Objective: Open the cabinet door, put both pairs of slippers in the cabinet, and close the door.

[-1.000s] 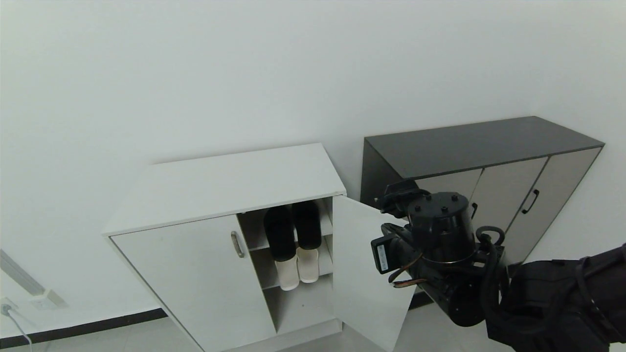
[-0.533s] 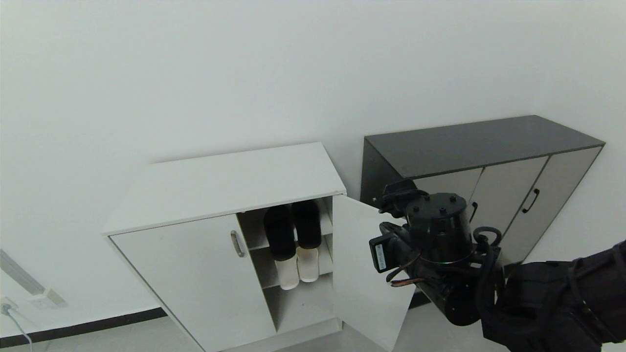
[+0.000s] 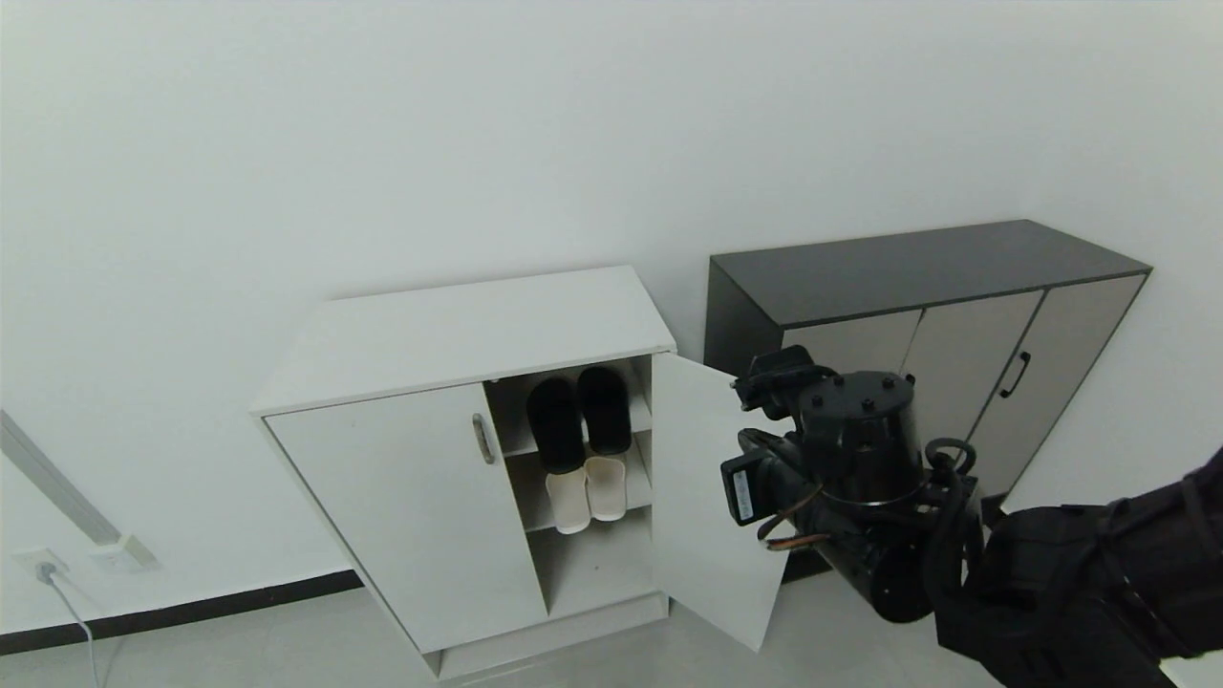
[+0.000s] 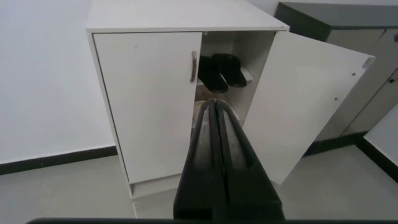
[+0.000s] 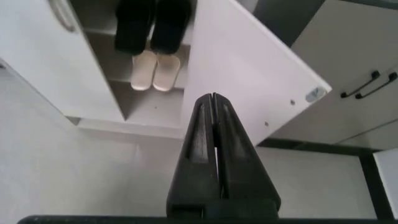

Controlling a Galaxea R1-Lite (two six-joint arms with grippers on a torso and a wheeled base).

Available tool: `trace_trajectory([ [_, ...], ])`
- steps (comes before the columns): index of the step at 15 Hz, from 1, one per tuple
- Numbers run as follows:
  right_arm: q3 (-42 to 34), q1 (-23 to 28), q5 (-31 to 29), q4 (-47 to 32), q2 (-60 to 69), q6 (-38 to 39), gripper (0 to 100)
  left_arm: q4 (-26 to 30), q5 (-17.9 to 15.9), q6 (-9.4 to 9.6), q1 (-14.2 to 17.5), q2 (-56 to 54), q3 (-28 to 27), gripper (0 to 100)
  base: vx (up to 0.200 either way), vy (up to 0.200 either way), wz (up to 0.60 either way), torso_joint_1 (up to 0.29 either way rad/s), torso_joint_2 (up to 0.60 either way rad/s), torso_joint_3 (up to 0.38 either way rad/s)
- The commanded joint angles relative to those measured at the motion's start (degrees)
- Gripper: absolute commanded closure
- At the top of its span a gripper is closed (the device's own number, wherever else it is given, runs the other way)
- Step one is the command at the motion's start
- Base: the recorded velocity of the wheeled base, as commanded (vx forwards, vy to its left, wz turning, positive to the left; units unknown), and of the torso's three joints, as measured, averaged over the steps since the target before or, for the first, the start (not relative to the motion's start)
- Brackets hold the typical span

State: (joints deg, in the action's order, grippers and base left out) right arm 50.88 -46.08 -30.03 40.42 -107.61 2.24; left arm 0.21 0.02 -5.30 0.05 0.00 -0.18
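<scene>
The white cabinet (image 3: 459,334) stands against the wall with its right door (image 3: 702,497) swung open and its left door (image 3: 411,506) closed. Black slippers (image 3: 578,411) lie on the upper shelf, white slippers (image 3: 588,492) on the shelf below. My right gripper (image 3: 769,377) hangs just to the right of the open door's top edge. In the right wrist view that gripper (image 5: 213,98) is shut and holds nothing, with the door (image 5: 242,68) and both pairs (image 5: 155,70) beyond it. My left gripper (image 4: 214,102) is shut and bare, facing the cabinet (image 4: 174,15) from a distance.
A dark cabinet (image 3: 917,268) with grey doors stands right beside the white one, close behind the open door. A wall socket with a cable (image 3: 38,564) sits low at the far left. Bare floor lies in front of both cabinets.
The whole head picture has shifted, so the camera moved; the cabinet now looks a little farther off. The door and the slippers keep their places relative to each other.
</scene>
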Motion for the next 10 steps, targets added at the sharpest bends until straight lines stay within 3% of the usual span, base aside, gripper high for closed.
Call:
trace_trajectory([
  [1,3.08,4.95,3.57,0.45,-1.29,-0.84,100,-0.03,-0.02,0.03,0.04,0.00,0.01,100,0.000,0.000,0.00,0.000,0.00,0.000],
  [6,17.93,17.60,8.84,-5.44,-8.67,-1.10,100,-0.03,-0.02,0.03,0.04,0.00,0.01,100,0.000,0.000,0.00,0.000,0.00,0.000],
  [10,22.51,21.91,12.45,-5.97,-13.68,-0.66,100,-0.03,-0.02,0.03,-0.05,0.00,0.01,100,0.000,0.000,0.00,0.000,0.00,0.000],
])
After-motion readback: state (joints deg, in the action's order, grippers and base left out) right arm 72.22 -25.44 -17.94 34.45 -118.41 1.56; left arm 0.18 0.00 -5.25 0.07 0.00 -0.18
